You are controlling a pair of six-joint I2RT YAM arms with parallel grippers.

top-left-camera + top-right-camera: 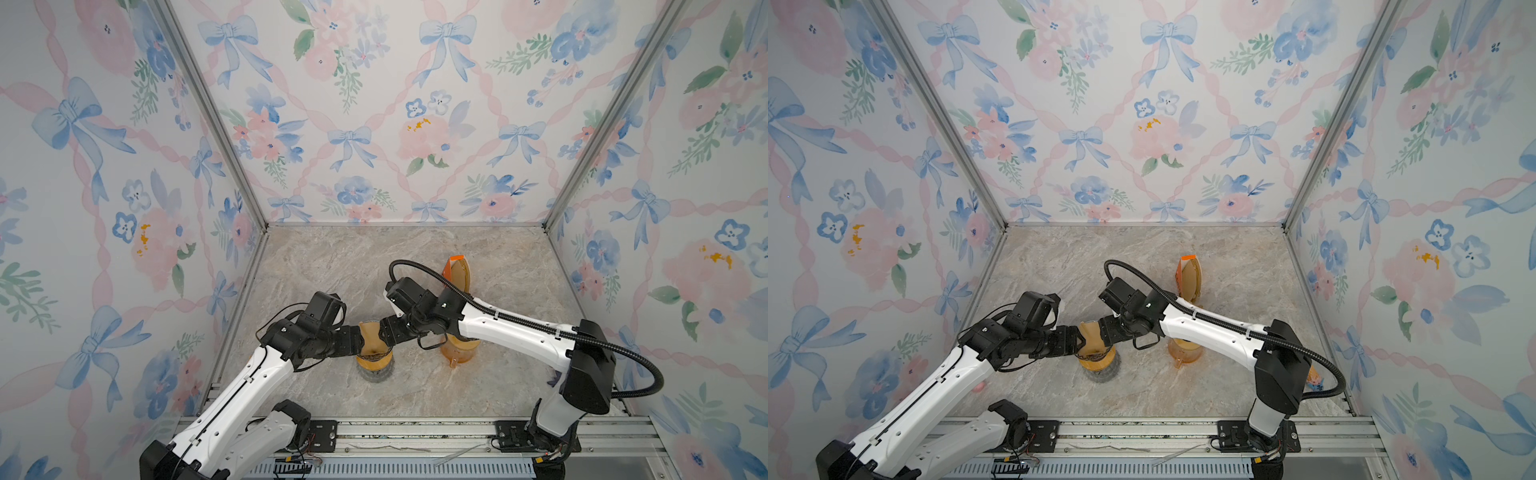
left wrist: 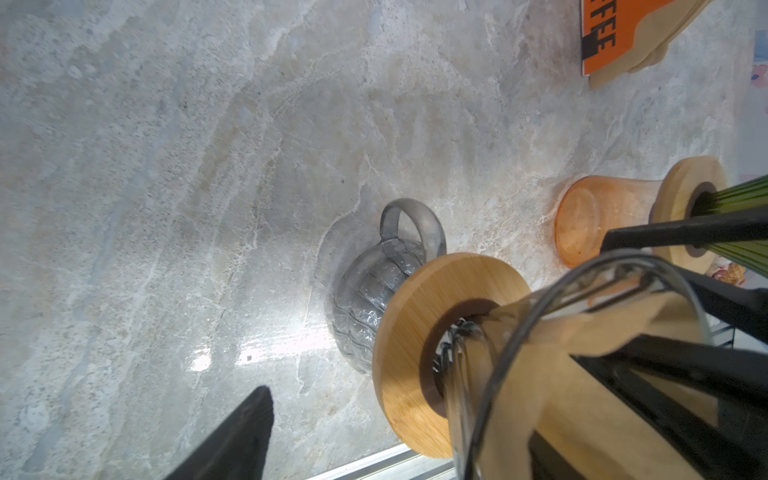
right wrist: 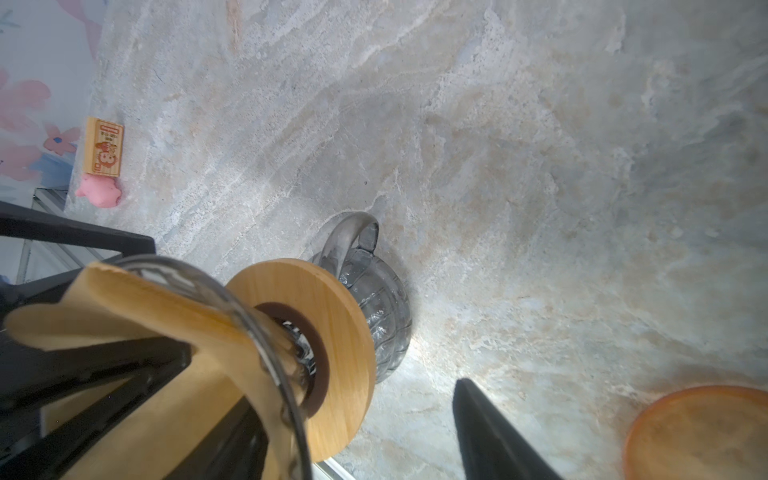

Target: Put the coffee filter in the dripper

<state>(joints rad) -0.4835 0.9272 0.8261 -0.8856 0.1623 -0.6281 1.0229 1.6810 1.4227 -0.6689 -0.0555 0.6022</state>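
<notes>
An orange jug (image 1: 461,353) stands before an upright packet (image 1: 459,278) — a wooden block (image 3: 104,145) touches a pink toy (image 3: 99,192).

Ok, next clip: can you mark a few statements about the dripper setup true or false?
1. The brown paper filter is partly inside the glass dripper, with its top edge above the rim. True.
2. That dripper sits on an orange vessel. False: it sits on the grey glass carafe; the orange carafe stands apart from it and carries another dripper.
3. The left hand and the right hand both meet at this filter. True.
4. The filter pack lies by the front rail. False: the filter pack stands toward the back, behind the right arm.
</notes>
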